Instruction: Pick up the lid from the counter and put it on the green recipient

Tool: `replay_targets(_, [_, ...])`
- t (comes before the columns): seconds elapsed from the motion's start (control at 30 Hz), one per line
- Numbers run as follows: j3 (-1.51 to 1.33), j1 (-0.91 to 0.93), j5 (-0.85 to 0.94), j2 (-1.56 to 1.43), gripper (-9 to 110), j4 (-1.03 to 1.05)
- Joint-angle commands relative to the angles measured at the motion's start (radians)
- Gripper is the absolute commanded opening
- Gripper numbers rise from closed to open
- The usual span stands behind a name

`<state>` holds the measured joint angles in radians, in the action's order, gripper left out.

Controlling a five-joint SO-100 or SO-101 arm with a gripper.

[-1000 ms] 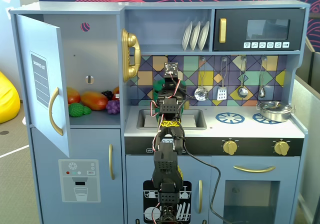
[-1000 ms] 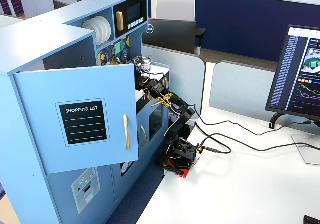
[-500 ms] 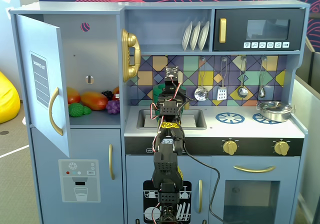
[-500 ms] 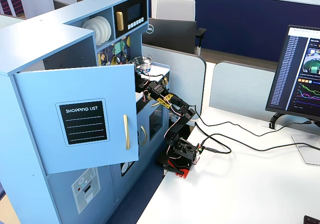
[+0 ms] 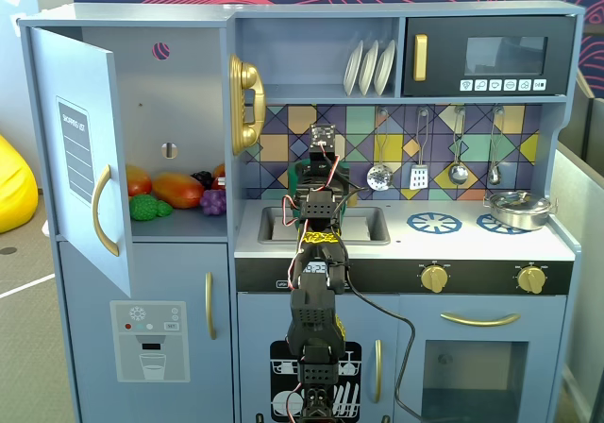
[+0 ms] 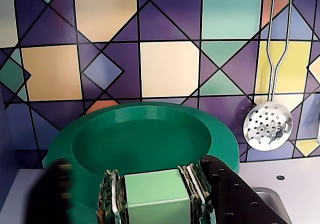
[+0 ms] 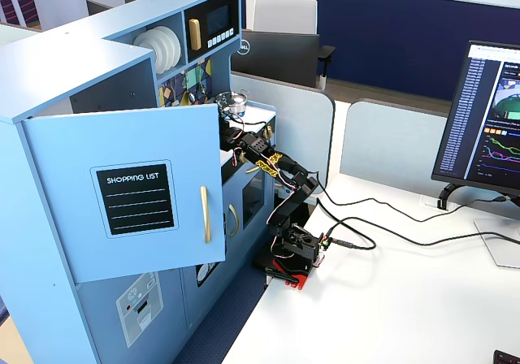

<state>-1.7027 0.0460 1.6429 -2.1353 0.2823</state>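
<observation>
Wrist view is showing the gripper clamping the lid by its light-green strap handle, fingers squeezing both sides. It's resting on the green recipient in front of the tiled backsplash, beside a skimmer, over the counter.

In the wrist view, the far side is closed off by the tiled backsplash, just behind the lid. To the right, a hanging skimmer intrudes above the bare counter. In a fixed view, the sink lies open, near.
</observation>
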Motion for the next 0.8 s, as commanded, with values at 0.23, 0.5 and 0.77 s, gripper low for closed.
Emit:
replay_targets(0.23, [0.195,0.04,0.06,-0.143,35,0.091])
replay_targets(0.5, [-0.304,0.055,0.006,-0.63,26,0.399])
replay_targets(0.77, [-0.833,-0.012,0.041,-0.811,0,0.77])
